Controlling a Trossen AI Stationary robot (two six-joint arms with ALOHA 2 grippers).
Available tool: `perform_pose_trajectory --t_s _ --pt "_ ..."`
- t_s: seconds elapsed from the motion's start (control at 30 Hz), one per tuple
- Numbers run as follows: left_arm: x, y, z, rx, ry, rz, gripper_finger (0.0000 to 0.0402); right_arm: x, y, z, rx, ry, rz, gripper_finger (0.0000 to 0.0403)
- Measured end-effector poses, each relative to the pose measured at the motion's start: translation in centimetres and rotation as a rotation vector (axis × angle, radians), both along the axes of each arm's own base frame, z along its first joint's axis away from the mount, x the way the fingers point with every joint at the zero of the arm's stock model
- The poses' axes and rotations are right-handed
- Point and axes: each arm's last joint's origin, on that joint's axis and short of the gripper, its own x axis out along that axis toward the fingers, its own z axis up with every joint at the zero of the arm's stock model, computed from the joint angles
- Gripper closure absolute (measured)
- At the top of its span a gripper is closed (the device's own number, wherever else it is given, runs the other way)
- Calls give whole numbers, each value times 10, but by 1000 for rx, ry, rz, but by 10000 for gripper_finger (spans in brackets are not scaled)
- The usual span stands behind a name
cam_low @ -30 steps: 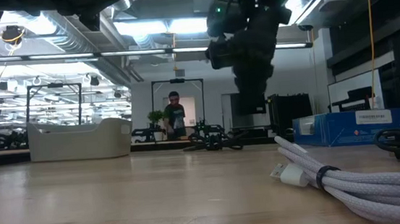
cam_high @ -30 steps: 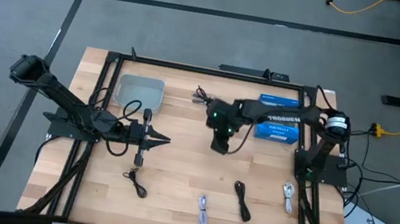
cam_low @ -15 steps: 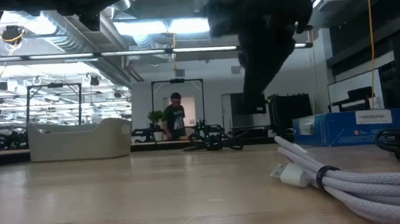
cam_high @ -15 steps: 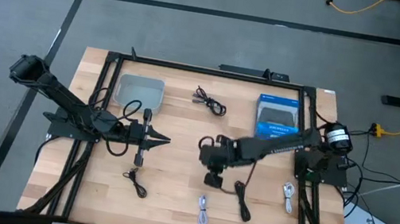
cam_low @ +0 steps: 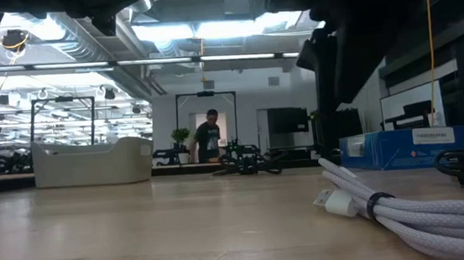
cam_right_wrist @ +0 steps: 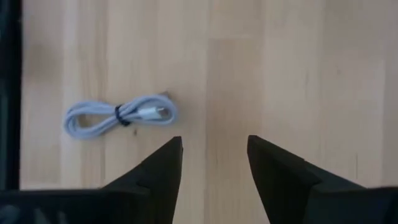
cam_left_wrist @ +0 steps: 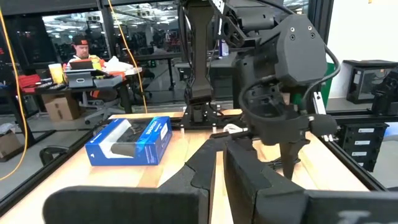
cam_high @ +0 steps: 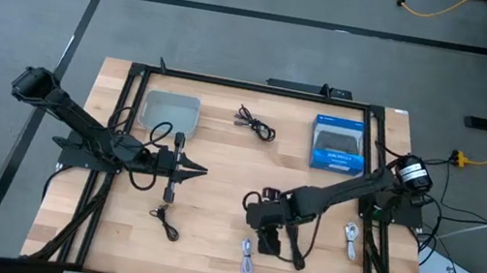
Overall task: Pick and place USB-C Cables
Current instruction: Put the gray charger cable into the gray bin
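Several bundled USB-C cables lie flat on the wooden table: a black one (cam_high: 255,124) at the far middle, a black one (cam_high: 167,223) near left, a white one (cam_high: 247,256) (cam_right_wrist: 121,116) near the front edge, a black one (cam_high: 296,246) beside it, and a white one (cam_high: 351,240) at the right. My right gripper (cam_high: 266,241) (cam_right_wrist: 214,155) hovers open above bare wood between the front white cable and the black one beside it, with nothing between its fingers. My left gripper (cam_high: 197,170) waits shut at the left, holding nothing.
A shallow grey tray (cam_high: 169,110) stands at the far left and a blue box (cam_high: 337,144) at the far right. The black frame rails (cam_high: 251,87) run around the table. A person stands in the room behind. Bare wood lies in the table's middle.
My right gripper has swung from the far middle, beside the blue box, toward the table's near edge, and now hangs over the cables at the front. The cables and my left arm have stayed where they were.
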Motion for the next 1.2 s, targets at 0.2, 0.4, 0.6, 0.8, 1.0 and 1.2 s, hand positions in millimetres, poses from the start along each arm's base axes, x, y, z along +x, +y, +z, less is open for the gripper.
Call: perform_pose_trajectory --t_s 0.2,0.4,0.6,0.8,1.0,1.2 --pt "0 0 0 0 0 0 376 -2 10 0 -123 -79 368 215" --pt "0 0 0 0 0 0 376 -1 19 2 -130 -163 573 215" --pt "0 0 0 0 0 0 376 3 23 -3 -141 -191 617 215" --pt "0 0 0 0 1 0 376 13 29 -37 -147 -145 626 215" --pt "0 0 0 1 1 0 376 17 30 -51 -159 -123 620 215" --pt "0 0 0 1 2 0 376 19 31 -50 -154 -151 618 215"
